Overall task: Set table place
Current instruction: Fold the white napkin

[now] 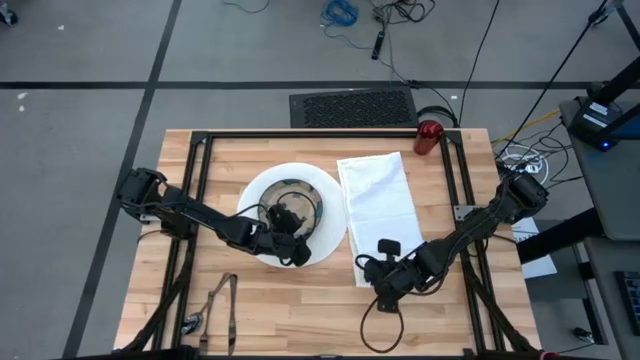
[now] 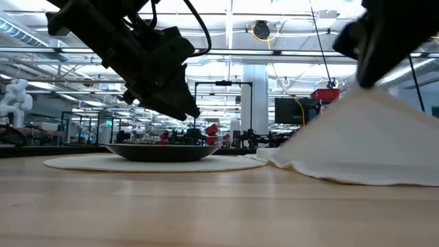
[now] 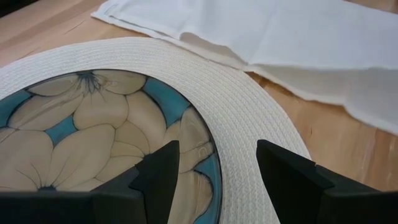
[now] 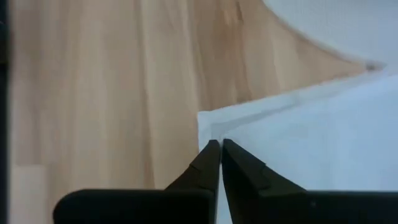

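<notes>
Place setting in progress on the butcher-block worktop (image 1: 300,310). A large round white placemat (image 1: 322,195) is seen laid left of centre, its woven-looking rim visible in the left wrist view. A smaller bowl (image 3: 93,137), patterned with beige petals on blue, is seated on the placemat. A white cloth napkin (image 1: 380,205) is laid just right of the placemat, its near end raised off the wood, as the low view shows. A small red cup (image 1: 428,135) is stood at the far right edge, well apart from the placemat. Dark cutlery (image 1: 215,300) is left lying at the near left edge, away from the setting.

The left hand (image 1: 292,243) is held over the near right part of the bowl with its fingers half open and nothing between them. The right hand (image 4: 219,163) is placed at the napkin's near left corner, fingers pinched together on the cloth edge.

By judgement, placemat and bowl are placed; the napkin is being adjusted; the cutlery, and possibly the cup, remain to be brought to the setting.
</notes>
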Tool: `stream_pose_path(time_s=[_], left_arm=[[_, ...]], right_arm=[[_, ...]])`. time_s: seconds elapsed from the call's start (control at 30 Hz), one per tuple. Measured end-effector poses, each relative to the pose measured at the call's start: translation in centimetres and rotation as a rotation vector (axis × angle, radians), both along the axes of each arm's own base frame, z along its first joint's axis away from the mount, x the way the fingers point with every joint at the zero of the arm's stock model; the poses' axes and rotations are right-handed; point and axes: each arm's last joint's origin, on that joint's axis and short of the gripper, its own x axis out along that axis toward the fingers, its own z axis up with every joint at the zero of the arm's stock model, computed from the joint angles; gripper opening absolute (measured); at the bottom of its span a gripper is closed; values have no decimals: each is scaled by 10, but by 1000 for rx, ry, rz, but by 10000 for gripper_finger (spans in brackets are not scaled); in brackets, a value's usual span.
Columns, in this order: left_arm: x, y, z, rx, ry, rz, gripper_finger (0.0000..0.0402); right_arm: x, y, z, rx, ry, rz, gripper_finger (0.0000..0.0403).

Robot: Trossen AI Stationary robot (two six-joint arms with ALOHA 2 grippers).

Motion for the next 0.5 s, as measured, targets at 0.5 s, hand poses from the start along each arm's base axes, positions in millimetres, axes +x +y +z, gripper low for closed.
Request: stream_pose_path(time_s=[0.5], left_arm=[[0,0,0,0,1,-1,201]], right_arm=[[34,0,-43,-6,13,28,0]])
